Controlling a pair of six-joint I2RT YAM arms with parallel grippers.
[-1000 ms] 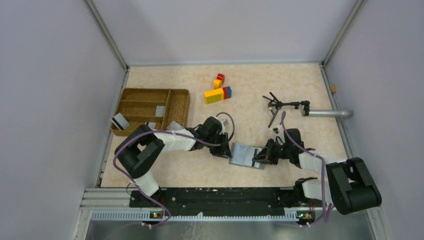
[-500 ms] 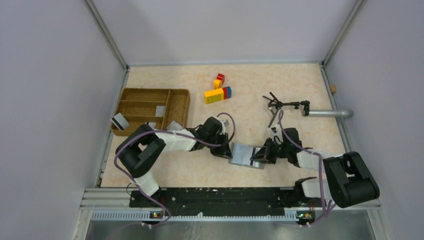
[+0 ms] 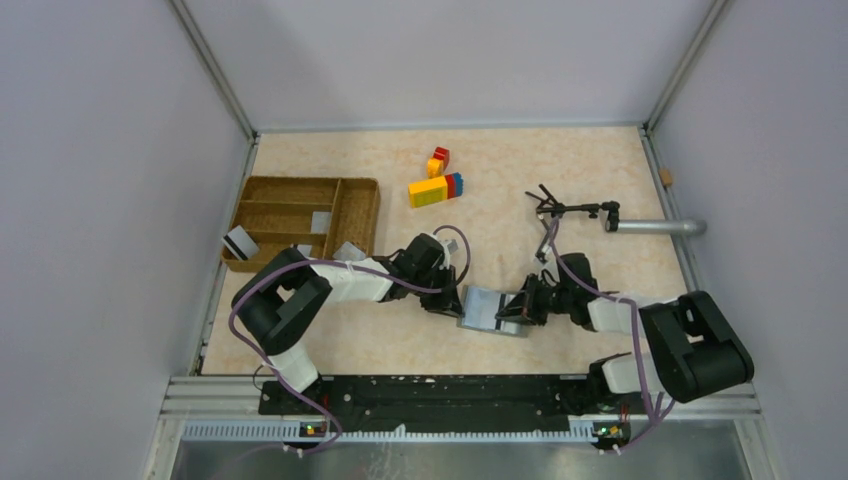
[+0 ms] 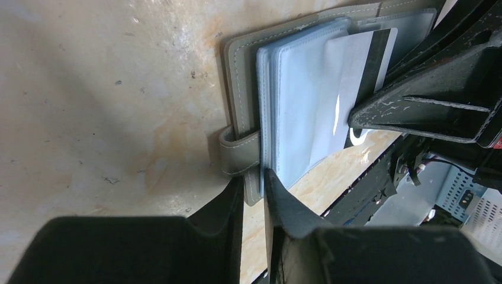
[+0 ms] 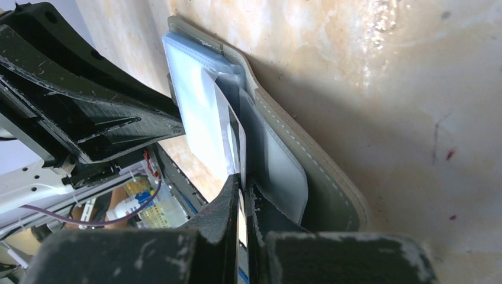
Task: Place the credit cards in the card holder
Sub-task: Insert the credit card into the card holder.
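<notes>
The grey card holder (image 3: 478, 308) lies open on the table between my two grippers. My left gripper (image 3: 458, 300) is shut on its left cover edge beside the strap (image 4: 253, 183). My right gripper (image 3: 517, 308) is shut on a silver-grey credit card (image 5: 228, 133) with a dark stripe (image 4: 372, 62). The card lies partly in under a grey-blue inner panel (image 4: 302, 106) of the holder (image 5: 319, 177). More cards sit at the wicker tray: two inside (image 3: 320, 222), one at its left corner (image 3: 238, 242), one by its front right (image 3: 348, 252).
A brown wicker compartment tray (image 3: 300, 190) stands at the left. Coloured toy bricks (image 3: 435, 188) lie at the back centre. A black pronged tool (image 3: 560, 212) on a silver tube (image 3: 655, 227) lies at the right. Grey walls enclose the table.
My right gripper has crept left with the card, towards the holder. The left gripper and the holder have stayed put.
</notes>
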